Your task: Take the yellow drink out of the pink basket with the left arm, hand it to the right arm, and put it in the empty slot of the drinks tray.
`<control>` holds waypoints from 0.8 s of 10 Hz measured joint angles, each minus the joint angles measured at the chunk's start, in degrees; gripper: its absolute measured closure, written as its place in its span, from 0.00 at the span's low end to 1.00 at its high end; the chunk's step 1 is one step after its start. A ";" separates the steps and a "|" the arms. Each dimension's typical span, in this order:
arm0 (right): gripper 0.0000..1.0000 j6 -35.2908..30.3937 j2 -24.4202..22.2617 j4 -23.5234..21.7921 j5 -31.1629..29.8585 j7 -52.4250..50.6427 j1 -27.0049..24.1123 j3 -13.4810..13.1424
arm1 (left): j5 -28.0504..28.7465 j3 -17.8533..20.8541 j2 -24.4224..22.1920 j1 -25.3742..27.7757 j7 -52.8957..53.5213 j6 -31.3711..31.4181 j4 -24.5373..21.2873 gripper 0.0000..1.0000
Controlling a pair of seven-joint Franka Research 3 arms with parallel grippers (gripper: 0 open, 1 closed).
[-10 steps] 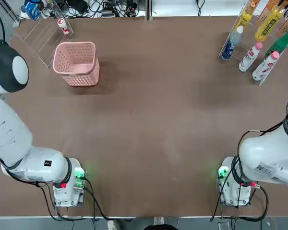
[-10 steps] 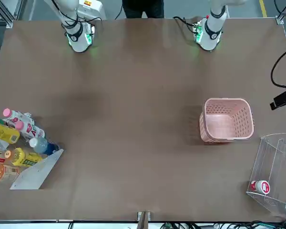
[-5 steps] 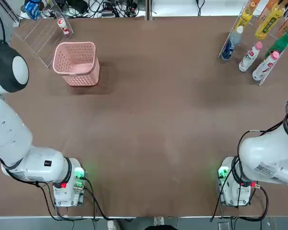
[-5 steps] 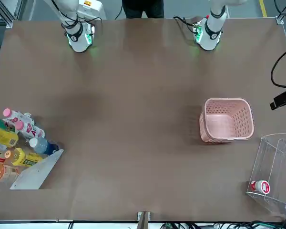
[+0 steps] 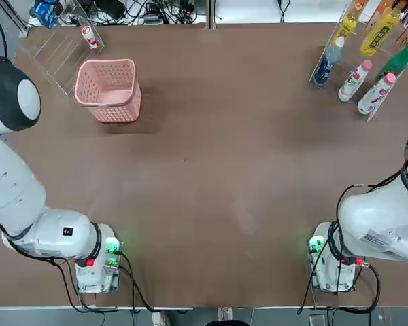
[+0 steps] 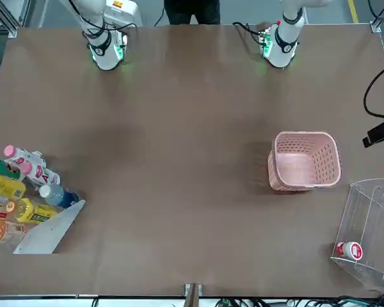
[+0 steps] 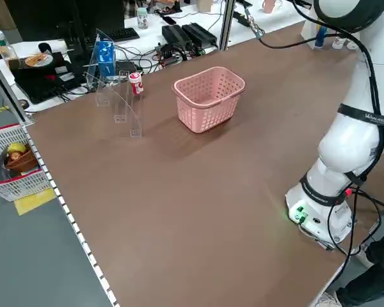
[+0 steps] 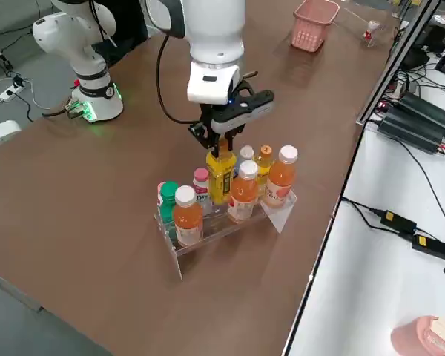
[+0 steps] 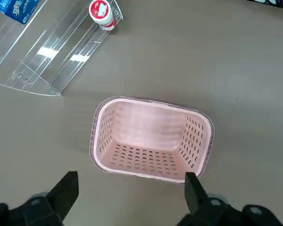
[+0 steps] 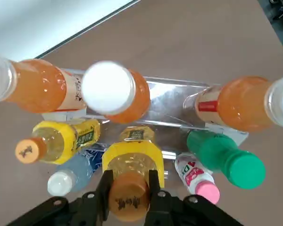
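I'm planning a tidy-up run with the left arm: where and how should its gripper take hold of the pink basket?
Best on the rim of the pink basket, probably midway along a long side, coming from above with one finger inside and one outside. It sits upright with its open top up, the walls look thin, and the left gripper hangs open nearby.
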 joint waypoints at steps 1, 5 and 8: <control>0.66 0.54 0.29 -0.15 0.00 0.00 0.00 0.01 | 0.00 0.00 0.00 0.00 0.00 0.00 0.00 0.00; 0.66 6.37 0.68 -4.87 -0.07 -0.13 0.00 0.01 | 0.00 0.00 0.00 0.00 0.00 0.00 0.00 0.00; 0.66 7.17 0.88 -5.94 -0.10 -0.16 0.01 0.02 | 0.00 0.00 0.00 0.00 0.00 0.00 0.00 0.00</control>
